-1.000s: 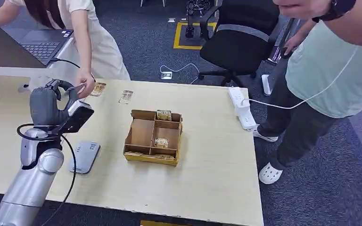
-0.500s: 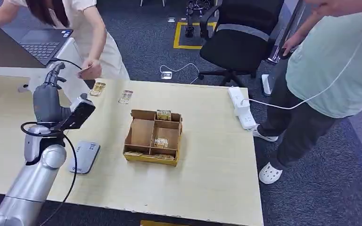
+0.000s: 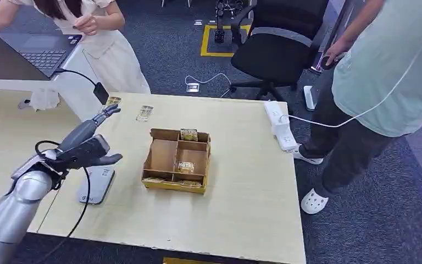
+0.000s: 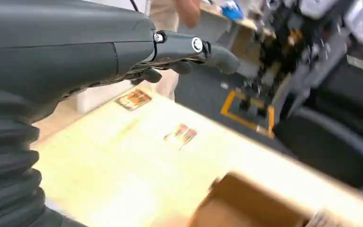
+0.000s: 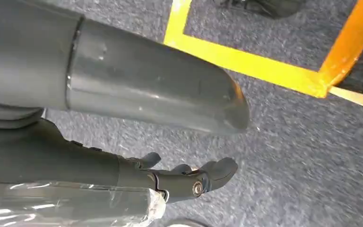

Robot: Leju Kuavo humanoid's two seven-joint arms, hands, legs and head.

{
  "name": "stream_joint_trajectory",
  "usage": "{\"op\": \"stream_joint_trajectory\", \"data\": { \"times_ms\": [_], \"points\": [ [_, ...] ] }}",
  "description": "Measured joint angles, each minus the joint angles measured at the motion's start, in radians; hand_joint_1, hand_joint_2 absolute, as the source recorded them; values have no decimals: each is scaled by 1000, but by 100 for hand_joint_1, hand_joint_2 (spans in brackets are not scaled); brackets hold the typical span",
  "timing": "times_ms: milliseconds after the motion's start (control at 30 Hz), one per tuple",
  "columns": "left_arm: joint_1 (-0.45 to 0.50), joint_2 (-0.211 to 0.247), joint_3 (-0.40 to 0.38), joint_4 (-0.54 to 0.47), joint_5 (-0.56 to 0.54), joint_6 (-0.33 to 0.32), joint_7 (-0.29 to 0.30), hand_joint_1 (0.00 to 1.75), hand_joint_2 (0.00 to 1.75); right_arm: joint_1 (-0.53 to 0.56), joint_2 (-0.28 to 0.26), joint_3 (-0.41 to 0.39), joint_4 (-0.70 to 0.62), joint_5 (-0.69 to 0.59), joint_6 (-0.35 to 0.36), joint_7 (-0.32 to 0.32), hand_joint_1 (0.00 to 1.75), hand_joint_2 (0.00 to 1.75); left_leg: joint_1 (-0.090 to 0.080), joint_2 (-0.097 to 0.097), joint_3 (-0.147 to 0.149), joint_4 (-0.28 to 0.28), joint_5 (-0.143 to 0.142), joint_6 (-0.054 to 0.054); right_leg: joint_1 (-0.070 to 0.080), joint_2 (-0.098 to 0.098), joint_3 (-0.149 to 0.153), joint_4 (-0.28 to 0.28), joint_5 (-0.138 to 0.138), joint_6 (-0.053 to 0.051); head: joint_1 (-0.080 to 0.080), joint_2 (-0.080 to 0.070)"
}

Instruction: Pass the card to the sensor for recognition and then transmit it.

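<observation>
My left hand [image 3: 89, 144] hovers over the table with its fingers stretched out and nothing in them, well above the flat grey sensor [image 3: 95, 185]. The left wrist view shows the same hand [image 4: 104, 52] empty, fingers [image 4: 212, 51] pointing over the table. A person at the far left holds a small card [image 3: 80, 25] in one hand near the chest. The cardboard box [image 3: 165, 157] with compartments holds several cards in the middle of the table. Two loose cards [image 3: 113, 102] [image 3: 144, 113] lie beyond my hand. My right hand [image 5: 182, 178] hangs over the carpet, holding nothing.
A white power strip [image 3: 278, 125] with its cable lies at the table's right edge. A second person [image 3: 384, 82] stands close to the right. A black office chair [image 3: 277, 47] stands behind the table, and a laptop [image 3: 44, 52] sits on the desk at far left.
The person took the card from my raised left hand and drew it back to the chest. My left hand dropped and stretched out flat above the sensor.
</observation>
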Motion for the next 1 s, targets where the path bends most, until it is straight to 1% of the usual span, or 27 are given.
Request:
{"op": "stream_joint_trajectory", "data": {
  "times_ms": [33,100,167,200,233,300,367,433,533,667,733,767,867,933,1000],
  "points": [
    [23,57,-3,-32,12,-25,-29,0,175,8,0,-6,0,0,0,-4,0,0,1,0,0,0,0,-1,1,1,-1,0,-1,-1,0,0],
    [58,153,-5,-86,8,-48,-68,0,175,19,-3,-16,0,0,1,-5,0,0,1,-2,-1,0,0,-1,1,-2,-1,0,-2,-3,-2,0],
    [97,218,-9,-150,-35,-49,-79,0,175,22,-3,-22,0,-1,1,-8,0,0,1,-3,-1,0,0,-1,1,-3,-1,0,-2,-3,-1,0],
    [106,248,-15,-180,-67,-46,-79,0,175,21,-3,-26,0,-2,1,-9,0,0,1,-3,-1,0,0,-1,1,-4,-1,0,-2,-3,-2,0],
    [111,263,-21,-202,-91,-39,-77,0,175,21,-3,-30,0,-2,2,-10,0,0,1,-4,-1,0,0,-1,1,-4,-1,0,-2,-3,-2,0],
    [119,281,-40,-241,-154,2,-71,0,175,19,-3,-38,0,-3,2,-10,0,0,1,-4,-1,0,0,-2,1,-4,0,0,-2,-3,-2,0],
    [129,279,-70,-279,-227,64,-60,0,175,17,-3,-45,0,-4,2,-10,0,0,1,-4,-1,0,0,-2,1,-4,0,0,-2,-4,-2,0],
    [139,277,-103,-302,-258,93,-45,0,175,17,-3,-48,0,-2,2,-10,0,0,1,-4,-1,0,1,-3,1,-4,0,0,-1,-5,-2,0],
    [145,277,-131,-323,-265,106,-38,0,175,17,-3,-52,0,-2,3,-10,0,0,1,-4,-1,0,1,-3,1,-4,0,0,-1,-5,-2,0],
    [147,278,-151,-337,-271,115,-37,0,175,16,-3,-56,0,-2,3,-10,0,0,1,-4,-1,0,1,-3,1,-4,0,0,-1,-5,-2,0],
    [148,278,-163,-343,-315,136,-34,0,175,16,-3,-61,0,-2,3,-6,0,0,1,-4,-1,0,1,-3,1,-4,0,0,-1,-5,-2,0],
    [149,274,-173,-347,-349,151,-21,0,175,16,-3,-62,0,-3,3,-5,0,0,1,-4,0,0,1,-3,1,-4,0,0,-1,-5,-3,0],
    [156,238,-216,-350,-432,204,32,0,175,15,-3,-65,0,-8,1,0,0,0,1,-4,-1,0,1,-3,1,-4,0,0,-1,-5,-2,0],
    [171,205,-252,-351,-509,252,82,0,175,14,-2,-69,0,-16,0,0,0,0,1,-4,0,0,1,-3,1,-4,0,0,-1,-5,-2,0],
    [191,170,-290,-352,-547,287,117,0,175,15,1,-74,0,-24,-1,0,0,0,0,-3,-1,0,1,-3,0,-4,0,0,-1,-5,-2,0]
  ]
}}
